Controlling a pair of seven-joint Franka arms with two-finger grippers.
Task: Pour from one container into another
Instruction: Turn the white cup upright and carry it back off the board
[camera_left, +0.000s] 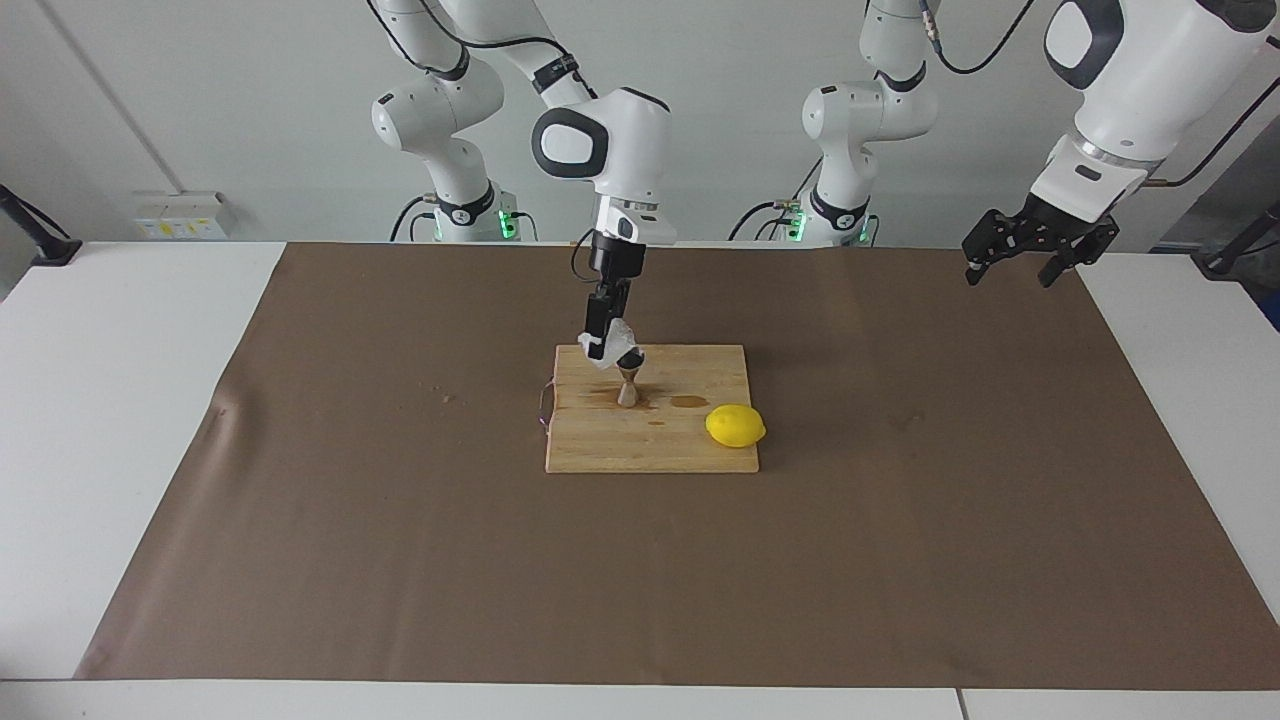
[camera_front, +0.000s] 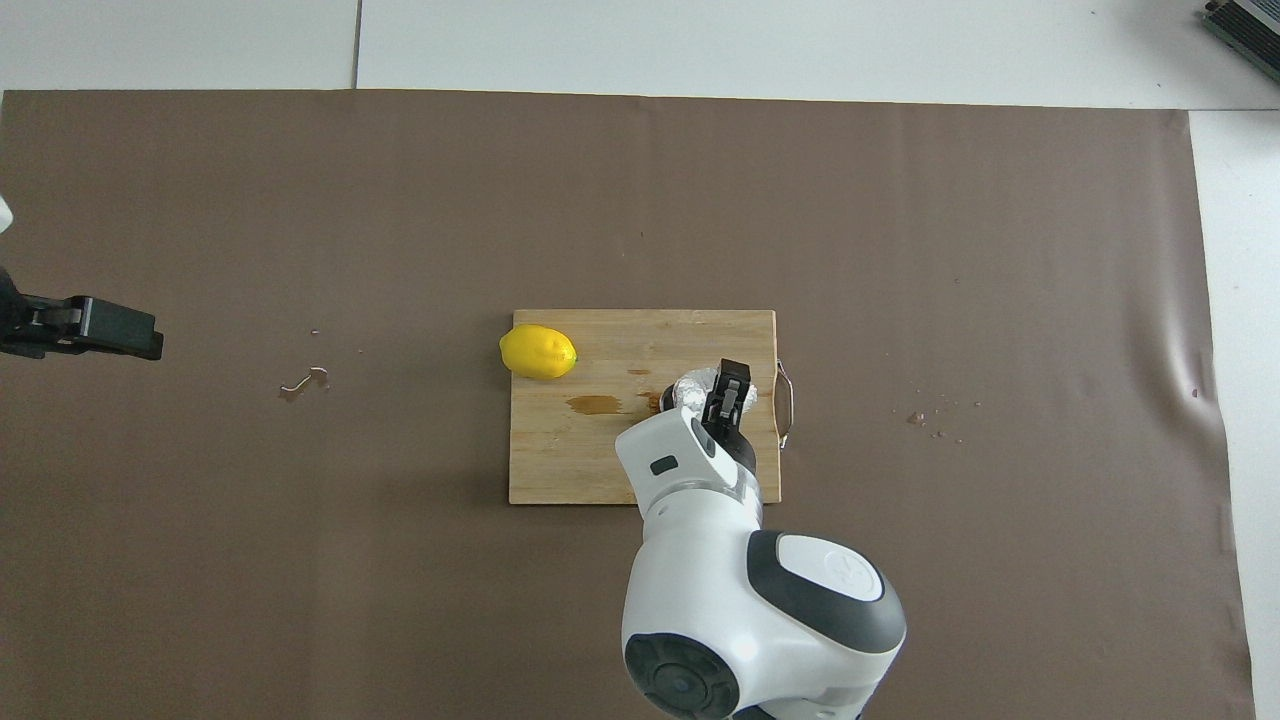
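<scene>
Two containers meet on the cutting board (camera_left: 700, 450): clear faceted cup (camera_left: 606, 357) tipped over the steel jigger (camera_left: 628, 386), cup rim right at the jigger's dark open top. Jigger stands upright on the board, about midway between its front and back edges and toward the right arm's end of it. Right gripper (camera_left: 598, 342) is clamped on the cup, fingers coming down from above, holding it tilted in the air over the jigger. Overhead view: the cup (camera_front: 694, 385) shows just past the right gripper (camera_front: 722, 392), jigger mostly covered by the wrist

Brown wet patches on the board beside the jigger's foot, the largest one (camera_left: 688, 402) between jigger and lemon (camera_left: 735, 426). Lemon sits at the board's edge toward the left arm's end, farther from the robots than the jigger. Metal handle loop (camera_front: 785, 404) on the board's end toward the right arm

Board lies mid-table on the brown mat (camera_left: 400, 560). Small spill marks on the mat (camera_front: 303, 381) toward the left arm's end

Left gripper (camera_left: 1018, 262) waits with jaws spread wide, nothing in them, up over the mat at the left arm's end
</scene>
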